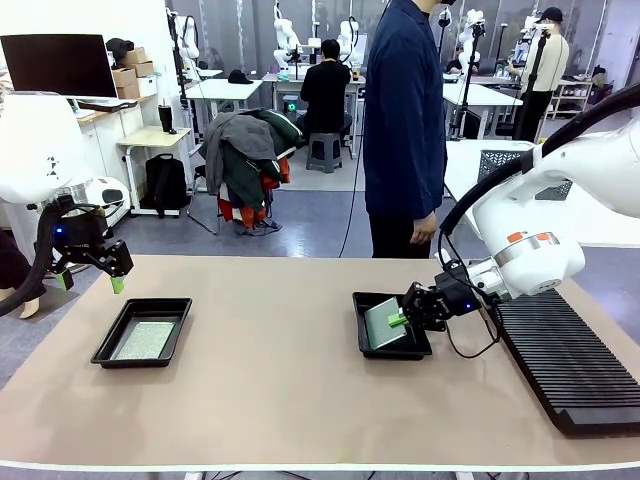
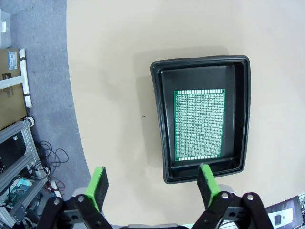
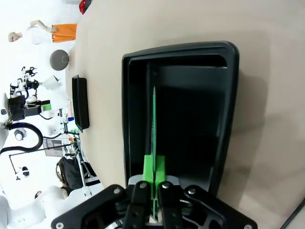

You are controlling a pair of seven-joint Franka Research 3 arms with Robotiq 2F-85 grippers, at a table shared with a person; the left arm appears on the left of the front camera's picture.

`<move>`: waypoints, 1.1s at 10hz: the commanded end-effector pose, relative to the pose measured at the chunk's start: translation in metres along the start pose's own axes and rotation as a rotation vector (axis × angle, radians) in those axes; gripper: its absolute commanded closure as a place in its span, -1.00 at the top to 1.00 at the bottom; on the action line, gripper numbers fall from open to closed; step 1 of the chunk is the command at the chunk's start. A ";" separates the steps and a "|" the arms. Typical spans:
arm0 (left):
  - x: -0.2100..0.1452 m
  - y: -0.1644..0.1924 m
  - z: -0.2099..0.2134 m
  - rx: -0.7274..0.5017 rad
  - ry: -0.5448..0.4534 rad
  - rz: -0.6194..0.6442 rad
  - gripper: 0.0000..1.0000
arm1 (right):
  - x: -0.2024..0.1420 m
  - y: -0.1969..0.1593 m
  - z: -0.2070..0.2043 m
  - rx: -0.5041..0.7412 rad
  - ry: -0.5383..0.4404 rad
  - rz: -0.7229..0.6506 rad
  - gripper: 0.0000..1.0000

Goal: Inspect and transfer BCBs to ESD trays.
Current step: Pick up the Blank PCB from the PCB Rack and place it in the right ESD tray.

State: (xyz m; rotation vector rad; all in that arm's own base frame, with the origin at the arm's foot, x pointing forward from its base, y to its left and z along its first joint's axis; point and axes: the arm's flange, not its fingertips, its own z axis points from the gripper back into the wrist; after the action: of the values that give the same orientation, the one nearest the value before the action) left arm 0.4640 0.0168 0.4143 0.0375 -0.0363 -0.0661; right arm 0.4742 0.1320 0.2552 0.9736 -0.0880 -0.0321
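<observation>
Two BCBs: one (image 1: pixel 146 339) lies flat in the left ESD tray (image 1: pixel 112 344); the other (image 1: pixel 383 322) stands tilted in the right tray (image 1: pixel 362 318), pinched by the right gripper (image 1: pixel 398 320); left gripper (image 1: pixel 92 283) hangs wide apart above the table (image 1: pixel 270 390); one slotted rack (image 1: pixel 565 360) at right.

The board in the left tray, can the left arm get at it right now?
Probably yes: the left gripper hangs open above the tray's near rim, and the board lies flat with nothing over it.
</observation>
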 end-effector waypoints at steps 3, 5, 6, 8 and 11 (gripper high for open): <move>0.000 0.001 -0.001 0.000 -0.005 0.003 1.00 | -0.001 -0.002 0.001 0.001 -0.001 0.009 -0.96; 0.000 0.001 -0.001 0.000 -0.005 0.003 1.00 | -0.001 -0.002 0.001 0.001 -0.001 0.009 -0.96; 0.000 0.001 -0.001 0.000 -0.005 0.003 1.00 | -0.001 -0.002 0.001 0.001 -0.001 0.009 -0.96; 0.000 0.001 -0.001 0.000 -0.005 0.003 1.00 | 0.000 0.002 0.002 -0.014 -0.011 -0.023 -0.89; 0.000 0.001 -0.001 0.000 -0.005 0.003 1.00 | -0.004 0.014 0.004 -0.071 -0.003 -0.032 -0.58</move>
State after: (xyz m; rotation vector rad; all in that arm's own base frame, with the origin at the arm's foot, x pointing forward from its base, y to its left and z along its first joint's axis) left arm 0.4640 0.0168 0.4143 0.0375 -0.0363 -0.0660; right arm 0.4746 0.1323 0.2604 0.9585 -0.0845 -0.0431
